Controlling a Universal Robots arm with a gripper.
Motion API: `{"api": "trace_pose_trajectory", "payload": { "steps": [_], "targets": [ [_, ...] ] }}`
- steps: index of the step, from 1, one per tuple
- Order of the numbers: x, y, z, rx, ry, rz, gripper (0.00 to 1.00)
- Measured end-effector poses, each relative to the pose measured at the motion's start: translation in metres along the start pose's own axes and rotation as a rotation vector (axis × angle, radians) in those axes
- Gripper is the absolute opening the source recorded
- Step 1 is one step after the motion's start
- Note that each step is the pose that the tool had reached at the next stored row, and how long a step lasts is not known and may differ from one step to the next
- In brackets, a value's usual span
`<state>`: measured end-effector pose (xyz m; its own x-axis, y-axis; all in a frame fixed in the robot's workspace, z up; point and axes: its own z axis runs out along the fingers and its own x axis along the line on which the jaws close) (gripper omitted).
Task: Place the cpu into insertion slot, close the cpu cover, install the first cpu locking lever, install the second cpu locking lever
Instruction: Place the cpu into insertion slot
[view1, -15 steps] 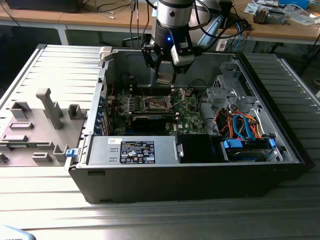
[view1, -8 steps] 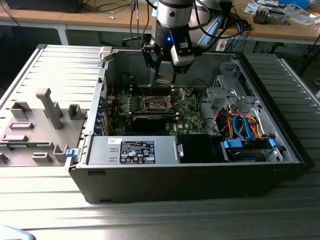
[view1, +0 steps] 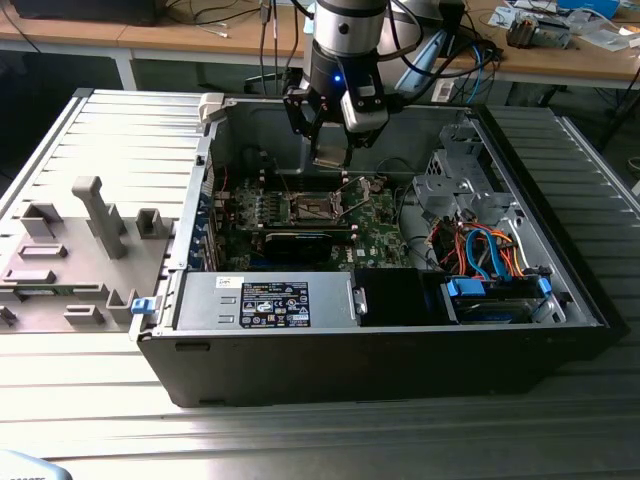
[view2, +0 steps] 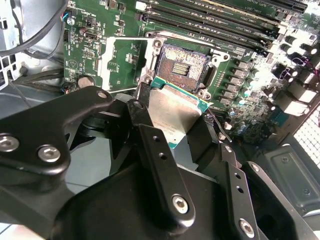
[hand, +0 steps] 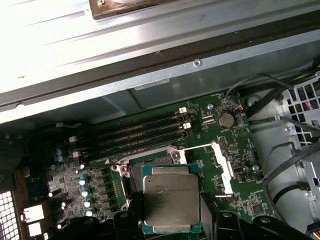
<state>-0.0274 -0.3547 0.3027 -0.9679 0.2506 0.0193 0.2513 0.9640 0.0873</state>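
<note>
At the top centre of the exterior view, the arm is a silvery-grey cylinder ending in a black block with a small blue light and dark cables alongside. In the second wrist view, the gripper has matte black bars fastened with silver screws.

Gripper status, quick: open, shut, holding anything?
Gripper: shut on the small flat square cpu with a silvery-grey metal top, not yet in the dark-centred, silver-rimmed insertion slot.

Bright room light; glare on the slatted table; case interior shadowed.
</note>
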Motion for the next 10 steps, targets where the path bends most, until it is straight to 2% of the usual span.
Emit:
{"api": "trace_pose_trajectory", "payload": {
  "steps": [10],
  "targets": [
    [0.0000, 0.0000, 0.0004, -0.0001, -0.0006, 0.007, 0.55]
  ]
}}
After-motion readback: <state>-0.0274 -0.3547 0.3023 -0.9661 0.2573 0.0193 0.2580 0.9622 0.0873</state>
